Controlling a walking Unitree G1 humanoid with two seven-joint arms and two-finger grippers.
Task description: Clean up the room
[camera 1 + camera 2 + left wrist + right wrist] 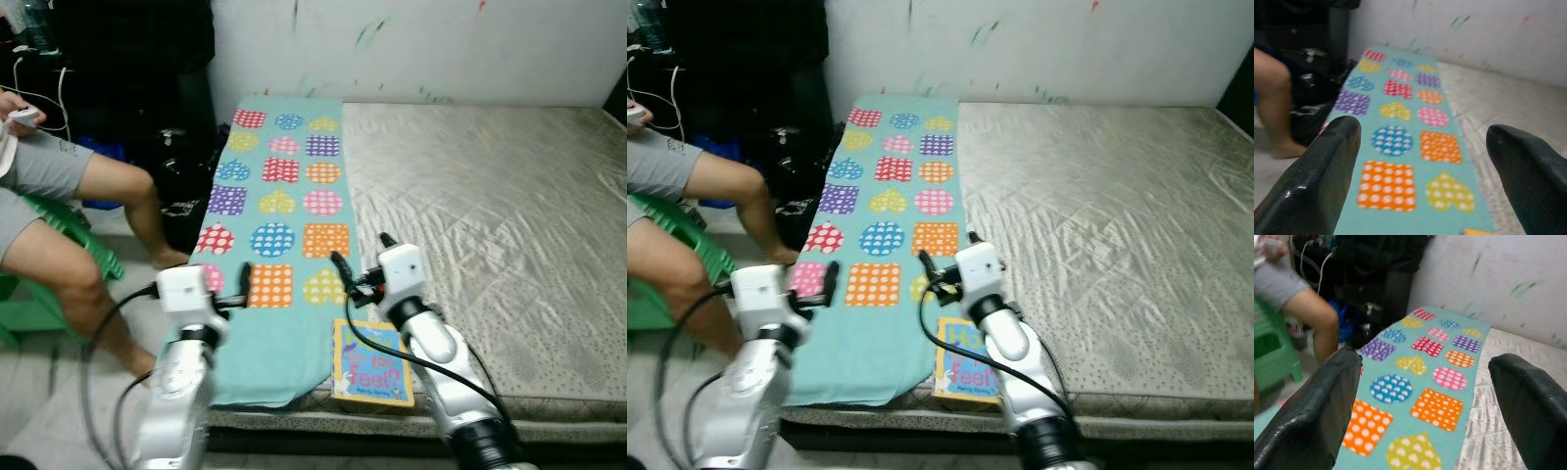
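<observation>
On mattress, one towel, one book, both jaws released.

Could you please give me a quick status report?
Left end effector and right end effector open, empty, above towel. Book untouched on mattress edge. Person's leg beside left.

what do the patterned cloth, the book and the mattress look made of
Cloth: soft woven fabric, probably cotton; it drapes over the bed edge. Book: glossy printed card or paper cover. Mattress: quilted, slightly shiny fabric, with stitched wrinkles catching light.
</observation>
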